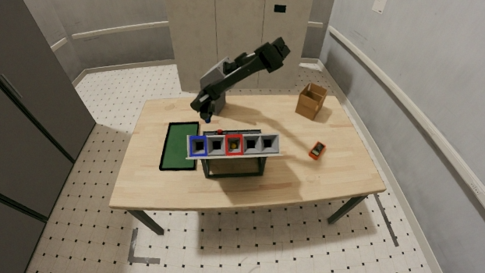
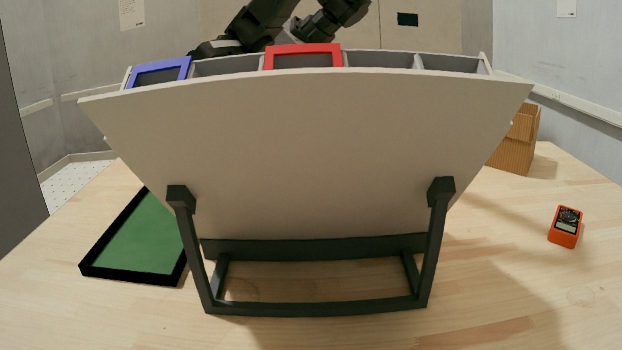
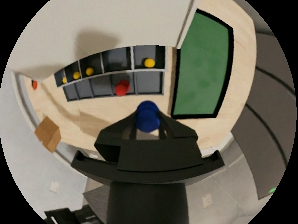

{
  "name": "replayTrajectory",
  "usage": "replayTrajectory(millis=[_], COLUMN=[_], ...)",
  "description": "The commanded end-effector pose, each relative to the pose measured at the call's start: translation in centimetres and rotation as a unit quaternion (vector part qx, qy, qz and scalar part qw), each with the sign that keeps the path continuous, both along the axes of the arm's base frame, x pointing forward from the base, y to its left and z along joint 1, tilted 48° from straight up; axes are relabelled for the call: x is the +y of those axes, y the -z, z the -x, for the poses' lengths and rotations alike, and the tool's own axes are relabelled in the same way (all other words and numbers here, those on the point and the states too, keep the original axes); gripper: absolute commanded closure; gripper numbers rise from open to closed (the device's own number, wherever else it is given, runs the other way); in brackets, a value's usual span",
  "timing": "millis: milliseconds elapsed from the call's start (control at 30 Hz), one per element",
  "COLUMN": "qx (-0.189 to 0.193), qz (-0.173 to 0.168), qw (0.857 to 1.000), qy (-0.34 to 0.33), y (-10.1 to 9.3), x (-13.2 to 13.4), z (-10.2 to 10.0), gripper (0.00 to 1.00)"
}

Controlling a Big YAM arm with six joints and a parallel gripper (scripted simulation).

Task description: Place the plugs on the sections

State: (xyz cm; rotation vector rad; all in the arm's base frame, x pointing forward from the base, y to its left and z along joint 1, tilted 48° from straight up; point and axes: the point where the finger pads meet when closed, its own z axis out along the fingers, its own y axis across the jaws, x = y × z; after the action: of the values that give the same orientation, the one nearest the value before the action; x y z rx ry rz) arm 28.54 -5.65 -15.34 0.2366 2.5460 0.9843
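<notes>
My gripper (image 1: 206,115) is shut on the blue plug (image 1: 207,116), which also shows between the fingers in the wrist view (image 3: 147,116). It hangs above the table just behind the left end of the funnel rack. The blue-banded funnel (image 1: 199,145) is at the rack's left end. The red-banded funnel (image 1: 234,144) is in the middle, with a yellow marble (image 1: 233,146) in it. The red plug (image 1: 220,131) stands on the flat front part of the second section from the green tray and also shows in the wrist view (image 3: 121,87). Yellow marbles (image 3: 150,63) lie in several sections.
A green tray with a black rim (image 1: 180,145) lies left of the rack. A cardboard box (image 1: 310,101) stands at the back right, and an orange device (image 1: 317,150) lies right of the rack. The grey cover (image 2: 305,150) hides the pipes.
</notes>
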Motion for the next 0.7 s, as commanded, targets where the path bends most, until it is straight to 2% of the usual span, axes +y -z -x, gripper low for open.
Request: replayTrajectory(millis=[0, 233, 667], qx=[-0.005, -0.004, -0.004], qz=[0.003, 0.002, 0.003], qw=[1.000, 1.000, 1.000], qy=[0.003, 0.006, 0.003], y=[0.0, 0.0, 5.8], x=[-0.8, -0.9, 4.3], z=[-0.4, -0.5, -4.2], gripper=[1.00, 1.00, 1.00])
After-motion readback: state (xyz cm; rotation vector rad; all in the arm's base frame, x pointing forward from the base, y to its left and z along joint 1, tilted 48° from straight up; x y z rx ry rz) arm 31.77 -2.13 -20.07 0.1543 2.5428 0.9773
